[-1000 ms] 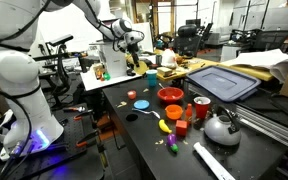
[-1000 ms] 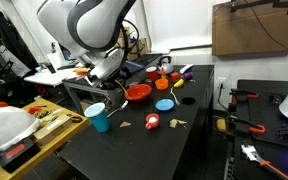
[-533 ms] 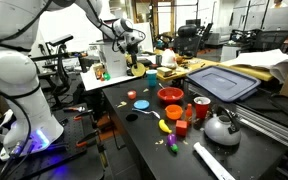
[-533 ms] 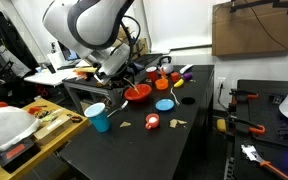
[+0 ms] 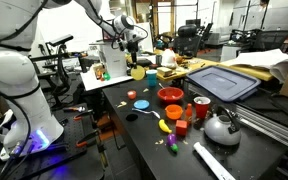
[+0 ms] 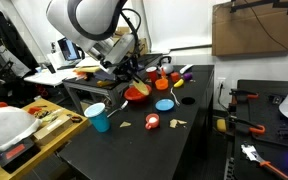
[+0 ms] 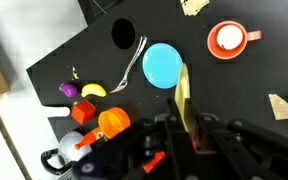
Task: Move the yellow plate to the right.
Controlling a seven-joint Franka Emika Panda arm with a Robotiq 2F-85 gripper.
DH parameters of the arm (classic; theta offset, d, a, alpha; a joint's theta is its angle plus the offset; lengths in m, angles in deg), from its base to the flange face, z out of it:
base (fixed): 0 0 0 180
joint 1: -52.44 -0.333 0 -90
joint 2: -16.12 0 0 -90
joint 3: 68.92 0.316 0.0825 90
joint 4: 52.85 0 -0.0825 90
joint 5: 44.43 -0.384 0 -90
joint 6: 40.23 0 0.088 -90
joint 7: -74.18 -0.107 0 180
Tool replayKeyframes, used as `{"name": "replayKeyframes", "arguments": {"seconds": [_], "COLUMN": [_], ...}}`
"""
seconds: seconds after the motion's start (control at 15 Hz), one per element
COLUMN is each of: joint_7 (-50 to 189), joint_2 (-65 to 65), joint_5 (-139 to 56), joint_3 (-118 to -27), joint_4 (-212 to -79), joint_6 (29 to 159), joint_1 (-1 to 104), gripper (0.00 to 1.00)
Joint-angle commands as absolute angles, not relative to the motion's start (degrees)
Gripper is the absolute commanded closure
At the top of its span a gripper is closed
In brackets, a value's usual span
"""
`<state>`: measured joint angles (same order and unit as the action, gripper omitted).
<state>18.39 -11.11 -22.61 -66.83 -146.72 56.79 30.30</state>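
Wrist view: gripper (image 7: 187, 130) apparently pinches one yellow plate (image 7: 182, 95) beside one blue plate (image 7: 162, 65).

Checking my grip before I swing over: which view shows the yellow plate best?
Wrist view: the yellow plate is close, edge-on, running into the gripper shut on it. In an exterior view it is a small distant disc; in front of the red bowl it is plain to see.
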Motion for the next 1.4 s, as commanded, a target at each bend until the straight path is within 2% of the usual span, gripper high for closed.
{"name": "replayKeyframes", "arguments": {"seconds": [0.0,0.2,0.47,0.87,0.93,1.0,1.07,1.33], "joint_7": [16.1,9.8,6.1,3.3,3.7,3.5,3.6,3.1], "joint_2": [-9.5,-14.0,-21.8,-28.9,-29.7,-30.1,-30.5,-29.7], "joint_5": [-24.4,-25.9,-29.8,-36.6,-38.0,-39.2,-40.3,-41.9], "joint_3": [-64.5,-62.2,-59.8,-61.3,-61.6,-62.0,-62.2,-64.5], "joint_4": [-147.1,-143.1,-137.8,-135.1,-134.8,-135.0,-135.1,-136.7], "joint_6": [55.6,56.7,64.4,79.7,81.8,83.5,84.7,86.2], "joint_1": [29.7,27.0,24.3,24.7,25.2,25.6,26.0,26.6], "gripper": [0.54,0.32,0.02,0.00,0.25,0.26,0.32,0.65]}}
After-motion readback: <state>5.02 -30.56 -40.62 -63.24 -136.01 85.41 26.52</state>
